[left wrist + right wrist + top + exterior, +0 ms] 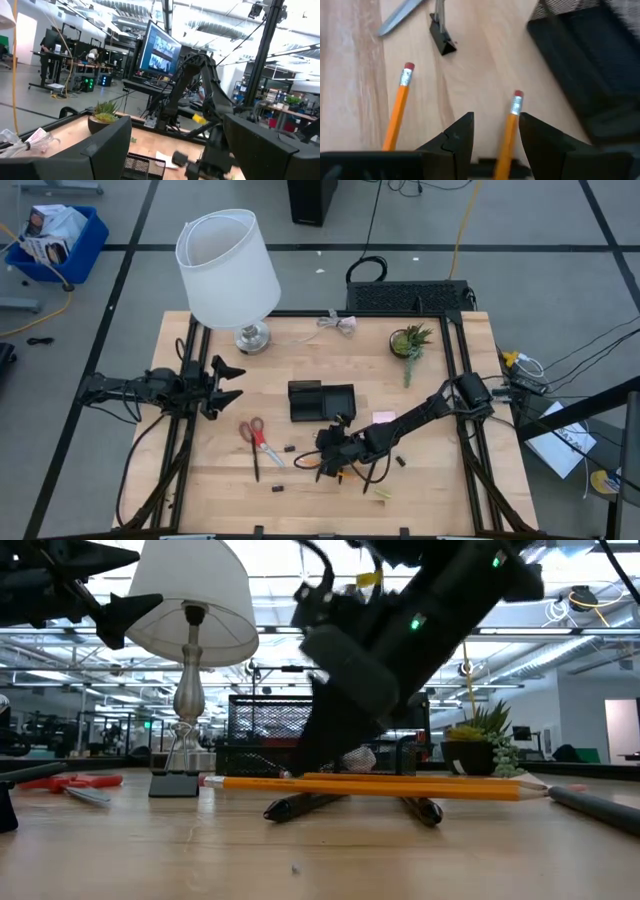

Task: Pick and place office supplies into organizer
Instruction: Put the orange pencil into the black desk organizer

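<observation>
The right gripper (495,137) is reaching low over the pale wooden table (200,480), its blunt black fingers (457,137) standing apart on either side of a slim orange pencil (507,132) with a red eraser tip, flanking it rather than clearly clamping it. A second orange pencil (397,112) is lying beside it, near a small folded black binder clip (442,40). The compartmented black organizer (322,401) is sitting just beyond. Red-handled scissors (255,438) are resting nearby. The left gripper (228,383) is waiting wide open at the table's left edge.
</observation>
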### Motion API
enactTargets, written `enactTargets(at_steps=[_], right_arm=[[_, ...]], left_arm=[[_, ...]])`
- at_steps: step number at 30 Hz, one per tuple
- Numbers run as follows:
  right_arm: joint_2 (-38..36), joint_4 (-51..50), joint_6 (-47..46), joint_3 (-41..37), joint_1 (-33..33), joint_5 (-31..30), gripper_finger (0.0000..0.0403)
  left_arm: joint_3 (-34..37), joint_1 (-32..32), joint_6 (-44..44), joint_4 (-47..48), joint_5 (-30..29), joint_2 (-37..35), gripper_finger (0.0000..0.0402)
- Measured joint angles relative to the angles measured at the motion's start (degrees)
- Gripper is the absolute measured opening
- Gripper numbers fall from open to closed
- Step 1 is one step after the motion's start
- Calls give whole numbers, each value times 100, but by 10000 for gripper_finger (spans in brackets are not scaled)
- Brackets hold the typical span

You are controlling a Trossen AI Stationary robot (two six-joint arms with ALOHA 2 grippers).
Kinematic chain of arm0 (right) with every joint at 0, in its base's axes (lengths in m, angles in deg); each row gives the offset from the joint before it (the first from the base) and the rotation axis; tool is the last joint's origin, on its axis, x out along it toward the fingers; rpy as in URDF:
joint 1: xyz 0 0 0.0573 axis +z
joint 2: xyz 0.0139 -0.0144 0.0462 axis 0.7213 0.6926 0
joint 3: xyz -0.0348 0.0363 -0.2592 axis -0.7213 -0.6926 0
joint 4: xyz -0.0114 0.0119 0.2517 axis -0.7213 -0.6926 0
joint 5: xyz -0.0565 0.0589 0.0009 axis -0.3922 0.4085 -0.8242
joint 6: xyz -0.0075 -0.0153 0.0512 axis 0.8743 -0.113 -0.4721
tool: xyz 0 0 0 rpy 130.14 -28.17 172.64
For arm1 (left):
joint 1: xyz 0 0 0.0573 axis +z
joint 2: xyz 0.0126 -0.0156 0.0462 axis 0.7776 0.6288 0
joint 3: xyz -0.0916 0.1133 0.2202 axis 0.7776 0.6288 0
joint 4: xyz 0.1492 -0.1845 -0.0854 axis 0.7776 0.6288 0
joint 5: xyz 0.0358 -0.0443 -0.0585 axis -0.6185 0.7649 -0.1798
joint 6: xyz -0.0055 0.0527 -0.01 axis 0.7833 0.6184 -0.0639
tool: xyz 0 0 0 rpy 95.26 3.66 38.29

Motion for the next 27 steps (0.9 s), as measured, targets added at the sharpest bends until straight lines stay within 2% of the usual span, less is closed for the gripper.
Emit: enactTargets(at_steps=[16,27], right_arm=[[-6,-145,226,7,-33,-43,146],[-8,-347,299,7,-35,-43,99]], left_arm=[[0,0,0,-5,0,0,319],[0,0,2,-5,0,0,319]])
